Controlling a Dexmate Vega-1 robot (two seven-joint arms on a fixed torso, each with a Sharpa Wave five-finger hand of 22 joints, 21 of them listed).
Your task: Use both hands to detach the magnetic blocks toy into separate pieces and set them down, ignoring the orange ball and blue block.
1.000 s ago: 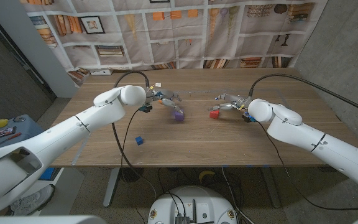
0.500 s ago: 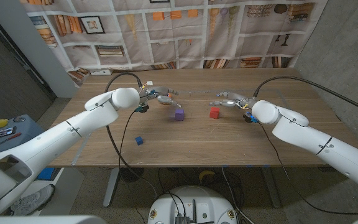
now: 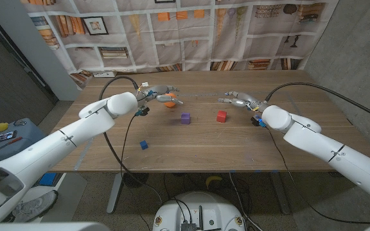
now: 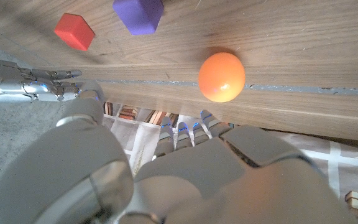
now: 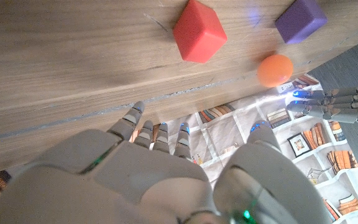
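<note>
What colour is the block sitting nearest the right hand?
Red: the red block near the right hand, clearest in the right wrist view.

Even, soft light; blurred wrist-view foregrounds.

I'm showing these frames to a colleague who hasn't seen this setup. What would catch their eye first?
Probably the two bright cubes lying apart mid-table: the purple block toward the robot's left and the red block toward its right. Beyond them, the left hand and right hand hover with fingers spread, holding nothing. The orange ball sits just by the left hand, and a small blue block lies alone nearer the robot.
</note>
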